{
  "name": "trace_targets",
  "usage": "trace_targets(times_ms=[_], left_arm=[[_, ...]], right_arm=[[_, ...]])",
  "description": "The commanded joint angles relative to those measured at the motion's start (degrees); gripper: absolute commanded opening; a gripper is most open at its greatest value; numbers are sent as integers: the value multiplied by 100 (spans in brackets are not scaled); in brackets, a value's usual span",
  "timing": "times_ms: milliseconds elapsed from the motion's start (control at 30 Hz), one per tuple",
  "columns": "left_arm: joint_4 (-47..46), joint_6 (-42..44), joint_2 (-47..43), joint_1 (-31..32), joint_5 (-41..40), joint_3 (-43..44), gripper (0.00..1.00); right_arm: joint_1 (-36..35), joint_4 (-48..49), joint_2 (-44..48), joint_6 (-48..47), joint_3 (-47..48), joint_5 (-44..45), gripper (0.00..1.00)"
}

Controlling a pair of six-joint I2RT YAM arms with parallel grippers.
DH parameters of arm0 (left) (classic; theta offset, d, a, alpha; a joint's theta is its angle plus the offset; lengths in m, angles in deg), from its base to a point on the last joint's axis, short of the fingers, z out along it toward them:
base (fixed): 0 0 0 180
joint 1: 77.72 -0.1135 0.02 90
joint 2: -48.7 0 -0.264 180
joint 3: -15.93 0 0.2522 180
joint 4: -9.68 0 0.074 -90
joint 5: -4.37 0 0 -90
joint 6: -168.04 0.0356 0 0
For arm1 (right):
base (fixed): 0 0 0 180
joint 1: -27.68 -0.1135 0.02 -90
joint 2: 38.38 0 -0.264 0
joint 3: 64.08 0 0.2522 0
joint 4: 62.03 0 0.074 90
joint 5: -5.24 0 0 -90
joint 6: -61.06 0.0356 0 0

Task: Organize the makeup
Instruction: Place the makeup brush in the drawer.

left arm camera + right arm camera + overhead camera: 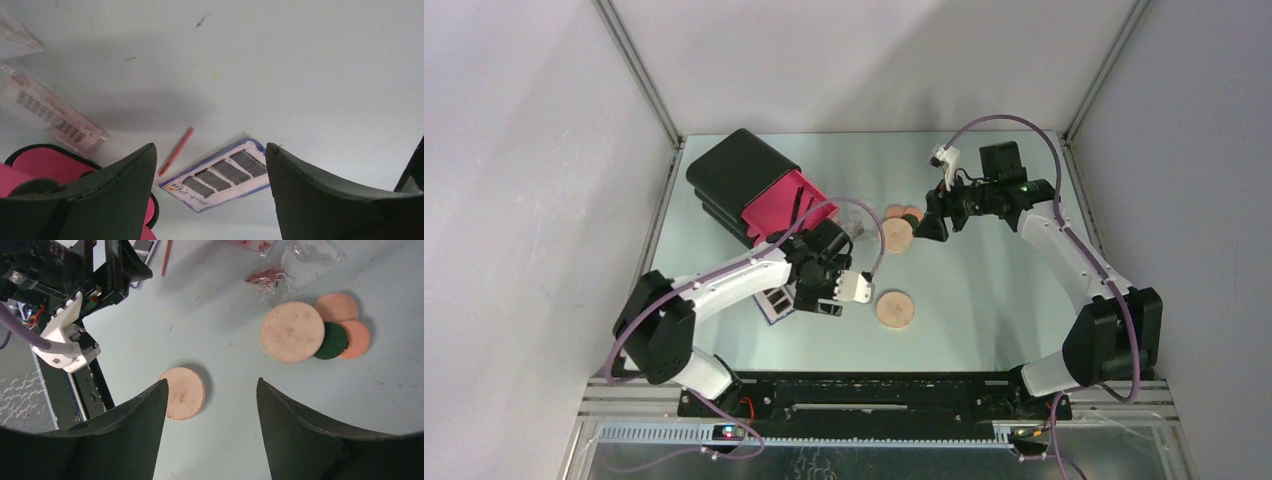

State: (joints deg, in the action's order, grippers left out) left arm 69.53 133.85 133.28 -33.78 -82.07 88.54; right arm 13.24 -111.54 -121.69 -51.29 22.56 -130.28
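Left gripper (210,150) hung over the table (984,290), jaws wide apart, nothing between them. Below it lay a card with dark strips (220,175), printed "Bob Pin", flat on the table. A pink stick (176,151) lay just beside the card's left edge; touching or not, cannot tell. Further left was a clear labelled tube (55,112), lying apart from both. In the top view the left wrist covered part of the card. The black box (759,190) with its pink drawer (789,205) pulled open sat tight against the left arm, crowding that side.

Right gripper (211,381) was also spread open and empty, above bare table. Near tan disc (183,392) lay alone, just left of the gap. Far tan disc (292,331) sat in a cluster, touching the dark-green round (332,341), with two peach rounds (337,306) tucked against the green one. A crinkled clear packet (300,260) lay left of the cluster, near it. The two arms were well apart, the near disc between them.
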Motion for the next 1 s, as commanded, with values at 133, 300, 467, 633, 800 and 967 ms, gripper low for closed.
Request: trace_targets(times_ms=[133,300,467,633,800,967], left_arm=[[122,1429,468,44,-731,479,81],[-40,1825,872,-39,-955,475,77],[-69,2064,1165,-113,-1045,545,73],[-161,2242,1315,-220,-1104,544,70],[-263,2376,1424,-312,-1126,498,63],[-512,2477,1479,-339,-1249,337,60]], right_arm=[[29,-90,-147,-163,30,-36,73],[29,-100,-232,-186,34,-28,73],[29,-120,-286,-216,34,7,73],[29,-143,-325,-259,40,42,73],[29,-151,-383,-285,36,57,73],[29,-152,-405,-296,41,69,73]])
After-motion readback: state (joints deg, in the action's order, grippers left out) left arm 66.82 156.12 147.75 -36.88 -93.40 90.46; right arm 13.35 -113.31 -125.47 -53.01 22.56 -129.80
